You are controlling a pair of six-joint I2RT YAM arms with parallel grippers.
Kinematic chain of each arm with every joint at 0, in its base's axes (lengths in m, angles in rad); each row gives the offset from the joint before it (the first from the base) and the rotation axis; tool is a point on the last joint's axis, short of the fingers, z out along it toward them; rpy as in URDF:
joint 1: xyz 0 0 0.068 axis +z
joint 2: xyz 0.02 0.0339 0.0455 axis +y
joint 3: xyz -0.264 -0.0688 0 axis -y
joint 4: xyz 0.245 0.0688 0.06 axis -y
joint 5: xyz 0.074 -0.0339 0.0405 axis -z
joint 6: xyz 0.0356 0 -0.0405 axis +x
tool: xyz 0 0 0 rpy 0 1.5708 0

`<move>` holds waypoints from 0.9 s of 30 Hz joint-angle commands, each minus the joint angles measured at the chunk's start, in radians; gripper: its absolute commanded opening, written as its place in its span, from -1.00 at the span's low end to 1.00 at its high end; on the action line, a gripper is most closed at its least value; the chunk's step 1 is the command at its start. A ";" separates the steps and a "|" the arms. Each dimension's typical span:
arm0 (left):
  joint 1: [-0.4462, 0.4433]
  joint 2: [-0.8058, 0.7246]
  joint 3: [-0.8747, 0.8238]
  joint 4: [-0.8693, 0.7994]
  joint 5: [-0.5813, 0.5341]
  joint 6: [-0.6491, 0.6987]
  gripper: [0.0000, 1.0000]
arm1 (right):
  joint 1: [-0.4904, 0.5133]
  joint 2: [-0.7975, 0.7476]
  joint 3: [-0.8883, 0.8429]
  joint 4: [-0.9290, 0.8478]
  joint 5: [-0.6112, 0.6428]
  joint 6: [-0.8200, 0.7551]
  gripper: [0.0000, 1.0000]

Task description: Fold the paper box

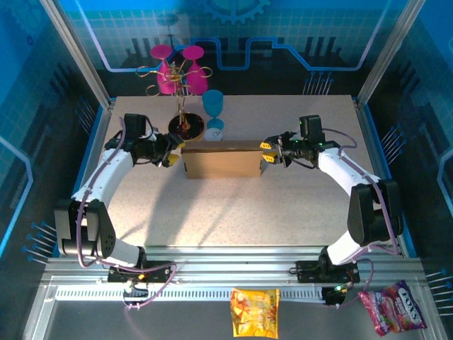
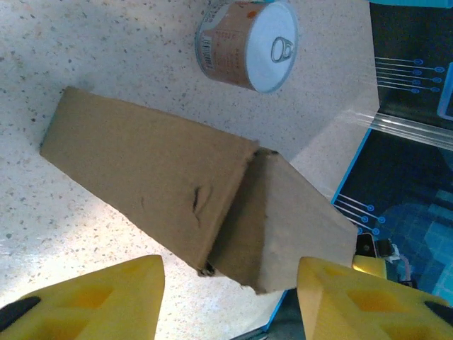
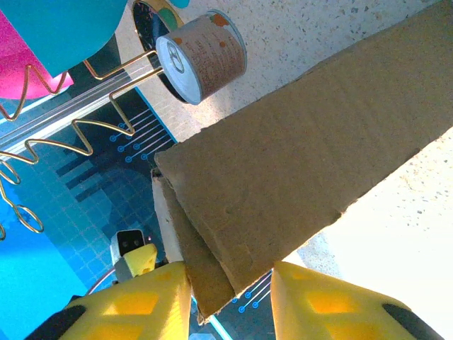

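The paper box point(image 1: 221, 161) is lying near the middle of the table point(image 1: 212, 219), a long, plain brown shape with no print on it. By the look of its ends it is only partly folded.

At the box's 3 o'clock, the right gripper point(image 3: 230, 301) is pinching the end. Its fingers are narrowed and cardboard is filling the gap between them, probably to hold the loose layers together.

At 9 o'clock, the left gripper point(image 2: 230, 297) is straddling the other end with its fingers wide. The slanting end flap is sitting between them ungripped, likely being lined up for a push inward.

A pull-tab can point(image 1: 214, 133) is sitting just at the box's 12 o'clock, its label print too small to read. A blue goblet point(image 1: 212, 105) and a wire rack point(image 1: 185, 125) holding pink glasses point(image 1: 168, 74) are standing toward 11 and 12 o'clock.

A yellow snack bag point(image 1: 255, 312) at 6 o'clock and a pink one point(image 1: 393, 310) at 5 o'clock are lying beyond the table's near edge. Their lettering is not legible.
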 commanded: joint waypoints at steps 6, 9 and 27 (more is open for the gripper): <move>0.014 0.023 -0.063 0.064 0.016 -0.012 -0.33 | -0.020 0.021 -0.015 -0.004 -0.009 -0.012 -0.34; 0.014 0.021 -0.083 0.076 0.021 -0.014 -0.45 | -0.022 0.023 -0.018 -0.005 -0.010 -0.017 -0.40; -0.024 -0.164 -0.259 0.001 0.022 -0.004 -0.57 | -0.035 -0.106 -0.001 -0.382 0.087 -0.366 -0.33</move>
